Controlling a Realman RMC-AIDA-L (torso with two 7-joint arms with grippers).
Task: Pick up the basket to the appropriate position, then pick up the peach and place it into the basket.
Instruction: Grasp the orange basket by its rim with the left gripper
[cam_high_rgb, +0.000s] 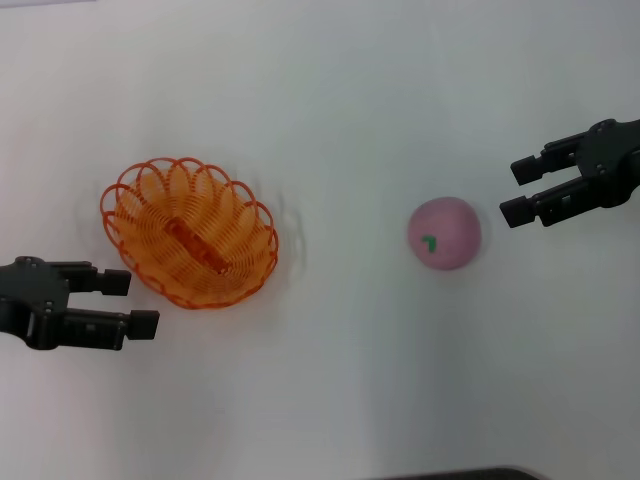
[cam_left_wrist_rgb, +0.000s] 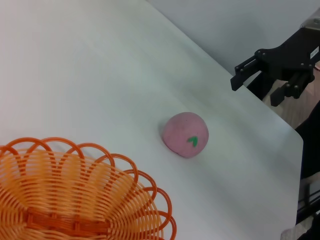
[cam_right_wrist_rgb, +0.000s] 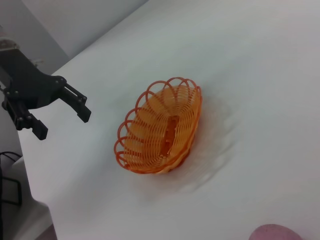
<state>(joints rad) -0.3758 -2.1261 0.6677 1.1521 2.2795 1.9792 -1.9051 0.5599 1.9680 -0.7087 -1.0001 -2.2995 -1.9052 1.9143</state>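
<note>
The orange wire basket (cam_high_rgb: 190, 232) sits empty on the white table at the left; it also shows in the left wrist view (cam_left_wrist_rgb: 65, 200) and the right wrist view (cam_right_wrist_rgb: 160, 127). The pink peach (cam_high_rgb: 444, 233) with a green leaf mark lies on the table to the right of the basket, also in the left wrist view (cam_left_wrist_rgb: 185, 134) and at the edge of the right wrist view (cam_right_wrist_rgb: 275, 233). My left gripper (cam_high_rgb: 140, 302) is open and empty, just in front and left of the basket. My right gripper (cam_high_rgb: 518, 190) is open and empty, just right of the peach.
The white table (cam_high_rgb: 330, 90) stretches around both objects. Its right edge shows in the left wrist view (cam_left_wrist_rgb: 295, 145). A dark edge (cam_high_rgb: 470, 473) shows at the bottom of the head view.
</note>
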